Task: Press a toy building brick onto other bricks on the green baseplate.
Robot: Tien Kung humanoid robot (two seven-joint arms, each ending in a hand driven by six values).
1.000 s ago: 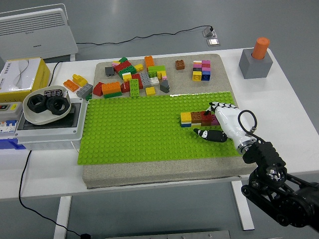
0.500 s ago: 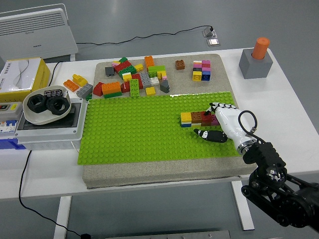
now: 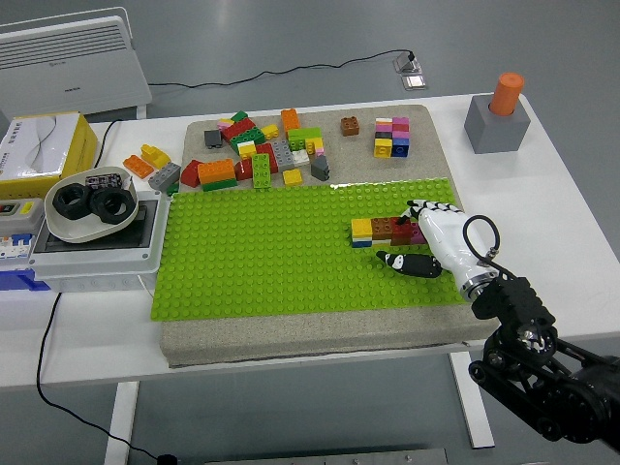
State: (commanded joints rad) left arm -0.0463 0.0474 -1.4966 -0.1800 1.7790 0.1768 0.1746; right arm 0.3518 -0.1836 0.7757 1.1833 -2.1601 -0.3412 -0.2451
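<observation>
My right hand (image 3: 433, 239) rests on a short row of bricks right of centre on the green studded baseplate (image 3: 262, 257).

My white-shelled hand with black fingertips comes in from the lower right on its black arm, fingers curled down over the right end of the row of toy bricks (image 3: 385, 230), where a yellow block on blue sits at the left end, then brown and darker pieces under my fingers; I cannot tell whether I am gripping a brick or only pressing on it. My thumb lies flat on the baseplate just below the row. A loose heap of mixed coloured bricks (image 3: 257, 153) lies on the beige mat at upper centre, well apart from my hand. A grey block with an orange cylinder (image 3: 497, 114) stands on the white desk (image 3: 572, 223) at upper right.
</observation>
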